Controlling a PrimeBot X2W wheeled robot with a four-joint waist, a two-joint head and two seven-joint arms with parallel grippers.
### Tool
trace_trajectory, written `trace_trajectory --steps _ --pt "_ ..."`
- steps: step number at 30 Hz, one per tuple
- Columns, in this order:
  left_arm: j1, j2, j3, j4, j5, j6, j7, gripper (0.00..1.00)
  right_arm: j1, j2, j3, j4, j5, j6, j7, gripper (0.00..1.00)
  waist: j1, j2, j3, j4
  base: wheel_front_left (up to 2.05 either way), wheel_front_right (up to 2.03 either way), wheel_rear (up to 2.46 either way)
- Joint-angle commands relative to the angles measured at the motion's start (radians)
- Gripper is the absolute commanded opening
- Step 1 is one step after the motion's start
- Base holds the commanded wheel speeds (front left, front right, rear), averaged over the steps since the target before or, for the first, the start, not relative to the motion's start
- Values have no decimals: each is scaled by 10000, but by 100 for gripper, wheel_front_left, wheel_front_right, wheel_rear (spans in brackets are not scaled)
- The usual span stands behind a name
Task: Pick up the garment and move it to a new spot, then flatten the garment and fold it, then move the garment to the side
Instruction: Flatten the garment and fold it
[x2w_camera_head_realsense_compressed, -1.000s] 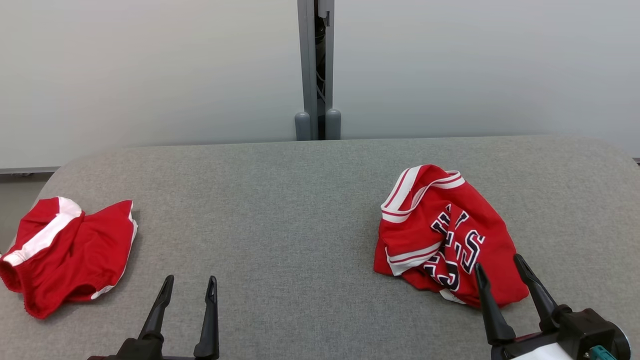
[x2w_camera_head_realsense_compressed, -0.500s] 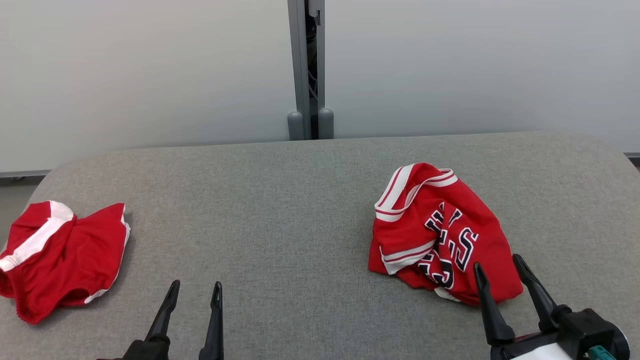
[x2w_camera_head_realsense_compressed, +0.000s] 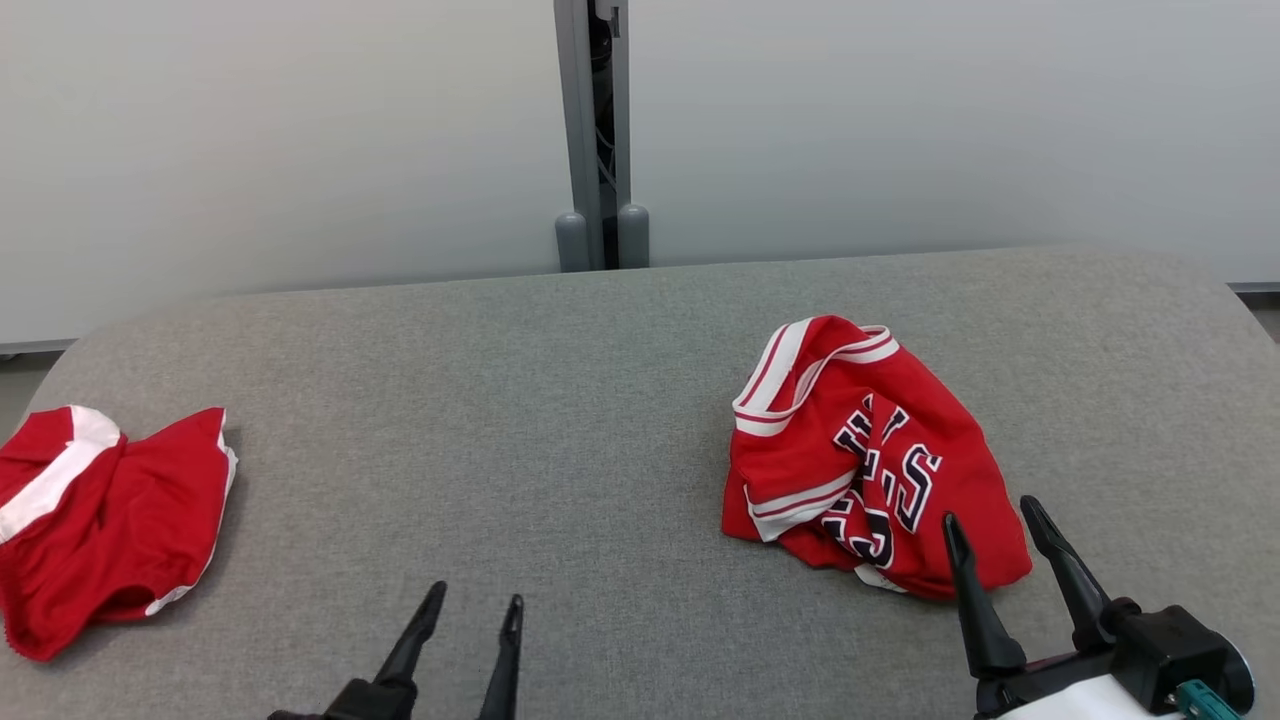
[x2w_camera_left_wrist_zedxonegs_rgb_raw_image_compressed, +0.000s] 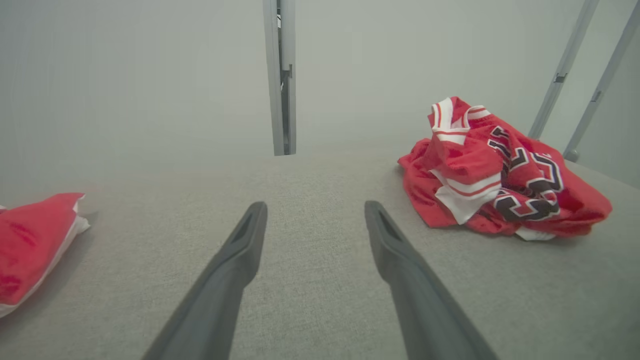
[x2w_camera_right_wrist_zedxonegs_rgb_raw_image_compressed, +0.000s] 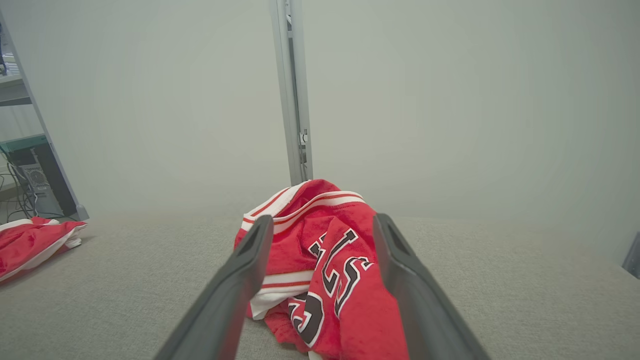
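Red knit with white banding and dark lettering: looking at the garment, lying bunched on the grey surface just ahead of the right pincer, its near hem overlapping the tips in the head view, though impossible to tell whether actually touching them. Holding that pincer spread wide and empty, framing the heap's near folds between its tips, keeping it nearly still for now. Moving the left pincer spread and empty too, over bare cloth, with the garment well off ahead and to its right, lowering and heading right toward it, seemingly to grasp it. Leaving a second red piece far out to the left pincer's left, near the surface's edge, apart from everything else. Judging the task as barely begun: nothing lifted, nothing flattened, nothing folded. Expecting limp, slippery fabric, so needing to reach deep enough to catch more than one layer, and risking dragging the heap along instead of raising it.
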Motion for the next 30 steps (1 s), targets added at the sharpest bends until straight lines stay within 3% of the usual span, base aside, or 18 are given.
trace_trajectory --steps 1,7,11,22,30 --pt "-226 29 -106 103 62 -117 -18 100 -66 -58 -7 0 57 1 -47 100 0 0 61 -107 0 0 0" --pt "-1257 33 -1208 1265 -17 -879 -18 100 -267 -58 58 -24 67 1 -47 100 0 0 393 -779 0 0 0" --pt "-2015 34 -1840 2043 -2 -1118 -18 100 -379 -56 61 -74 -6 1 -47 100 0 0 689 -1200 0 0 0" --pt "-4089 127 -2871 4012 265 -1297 -20 100 -858 -58 295 -257 130 1 -47 100 0 0 1815 -2322 0 0 0" --pt "-4808 195 -2797 4369 202 -1313 -18 100 -1008 -55 346 -322 249 1 -47 100 0 0 2204 -2844 0 0 0"
